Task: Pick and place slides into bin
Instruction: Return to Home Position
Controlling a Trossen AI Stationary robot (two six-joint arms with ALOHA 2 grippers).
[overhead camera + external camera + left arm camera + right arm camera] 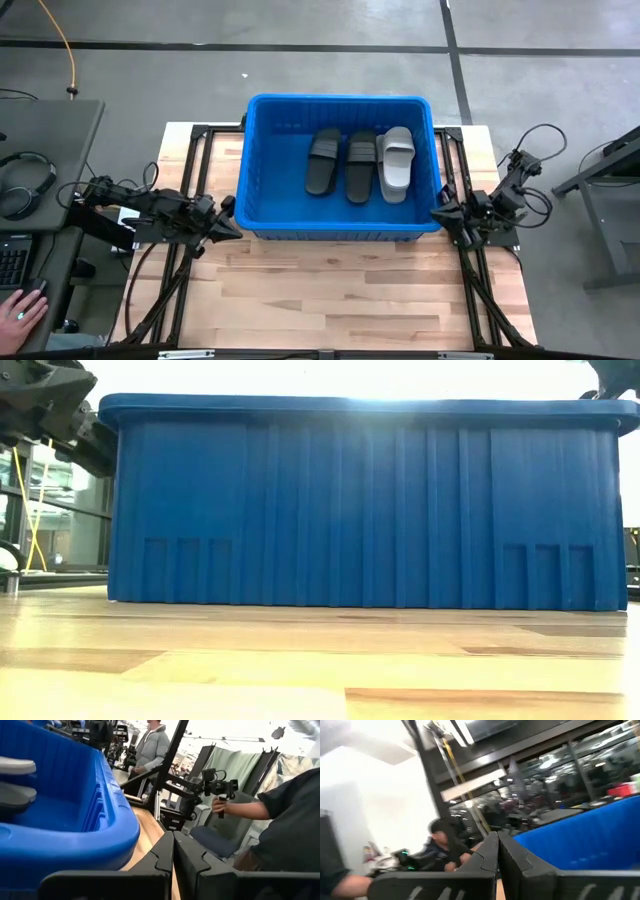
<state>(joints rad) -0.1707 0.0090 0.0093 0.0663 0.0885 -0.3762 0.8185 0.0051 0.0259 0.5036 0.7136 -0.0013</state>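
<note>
The bright blue bin (262, 160) stands on the wooden table's far middle; its near wall fills the low view (365, 510). Inside lie two black slides (324, 163) (361, 166) and two light slides, one lying on the other, on the bin's floor. My left gripper (234, 230) is shut and empty just left of the bin's near left corner (173, 840). My right gripper (437, 212) is shut and empty at the bin's near right corner (498, 840).
Bare wooden tabletop (330, 290) lies in front of the bin. A desk with headphones (25, 180) and a person's hand (22, 305) are at the left. People show beyond the table in the wrist views (280, 815) (440, 845).
</note>
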